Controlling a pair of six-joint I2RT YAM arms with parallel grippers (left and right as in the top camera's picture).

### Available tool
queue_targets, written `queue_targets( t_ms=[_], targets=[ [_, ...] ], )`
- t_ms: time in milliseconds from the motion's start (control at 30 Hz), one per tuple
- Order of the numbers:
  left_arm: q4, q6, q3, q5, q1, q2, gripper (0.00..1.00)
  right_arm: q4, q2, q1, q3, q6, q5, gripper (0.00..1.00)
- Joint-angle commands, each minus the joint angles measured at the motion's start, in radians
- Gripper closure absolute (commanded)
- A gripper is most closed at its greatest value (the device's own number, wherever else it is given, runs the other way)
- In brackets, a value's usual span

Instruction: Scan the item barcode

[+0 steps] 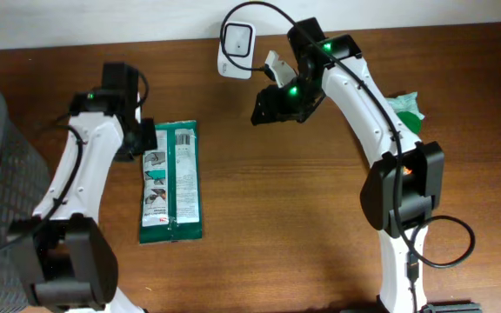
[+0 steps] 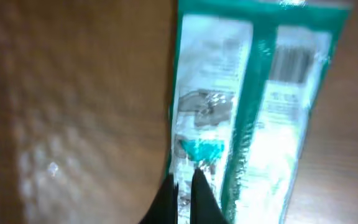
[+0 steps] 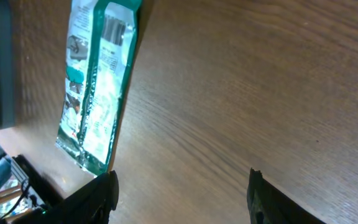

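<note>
Packet (image 1: 173, 181), flat, green-edged with white printed panels and a barcode (image 1: 183, 137) at its far end, is lying lengthwise on the wooden table (image 1: 303, 217), left of centre. Left gripper (image 1: 144, 142) is sitting at its upper left edge, jaws closed; whether they are pinching the film cannot be told. Right gripper (image 1: 272, 103) is hovering well apart, near the white scanner (image 1: 236, 39), jaws gaping and empty.

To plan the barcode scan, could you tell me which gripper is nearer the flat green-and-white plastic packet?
Left. The left gripper is shut over the flat green-and-white plastic packet; the right gripper hangs open far off, near the white scanner.
</note>
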Motion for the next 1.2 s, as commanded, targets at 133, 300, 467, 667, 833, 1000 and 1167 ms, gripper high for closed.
queue_targets(
  t_ms=[133, 300, 467, 667, 833, 1000, 1167],
  targets=[
    [0.348, 0.135, -0.28, 0.085, 0.09, -0.004, 1.0, 0.01, -0.01, 0.034, -0.005, 0.002, -0.006, 0.36],
    [0.375, 0.134, -0.351, 0.089, 0.09, 0.045, 1.0, 0.002, -0.01, 0.034, -0.005, 0.001, -0.006, 0.36],
    [0.401, 0.134, -0.352, 0.135, 0.058, 0.145, 1.0, -0.005, -0.01, 0.034, -0.006, 0.001, -0.006, 0.36],
    [0.385, 0.061, -0.352, 0.319, -0.051, 0.172, 1.0, -0.019, -0.01, 0.033, -0.006, 0.07, -0.004, 0.36],
    [0.317, -0.056, -0.352, 0.421, -0.06, 0.172, 0.0, -0.019, -0.01, 0.033, -0.006, 0.098, 0.008, 0.0],
    [0.317, -0.056, -0.352, 0.421, -0.06, 0.172, 0.01, -0.019, -0.01, 0.033, -0.006, 0.098, 0.008, 0.0],
    [0.317, -0.056, -0.352, 0.421, -0.06, 0.172, 0.01, -0.019, -0.01, 0.033, -0.006, 0.098, 0.008, 0.0]
  ],
)
